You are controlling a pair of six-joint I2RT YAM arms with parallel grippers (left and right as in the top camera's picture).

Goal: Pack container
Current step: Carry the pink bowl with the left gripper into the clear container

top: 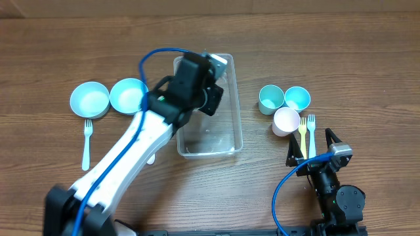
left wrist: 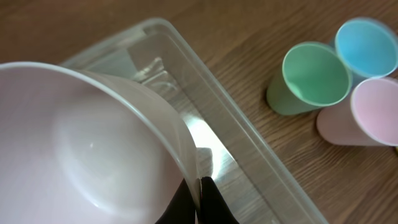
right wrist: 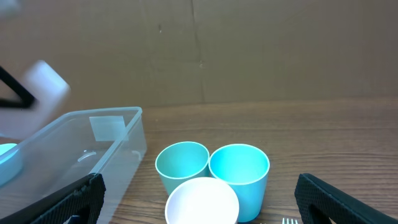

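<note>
The clear rectangular container [top: 231,131] lies in the middle of the table, and it also shows in both wrist views [left wrist: 249,149] [right wrist: 118,143]. My left gripper [top: 210,88] hangs over its far end. In the left wrist view this gripper [left wrist: 199,182] is shut on the rim of a pale pink bowl [left wrist: 81,143], which is tilted above the container. My right gripper [top: 314,147] stands open near the front right edge, with nothing between its fingers [right wrist: 68,199]. It faces three cups.
A green cup [top: 270,98], a blue cup [top: 296,98] and a pale pink cup [top: 286,121] stand right of the container. A yellow fork [top: 302,134] and a pale blue fork [top: 311,131] lie beside them. At the left are two light-blue bowls [top: 90,99] [top: 128,96] and another fork [top: 87,144].
</note>
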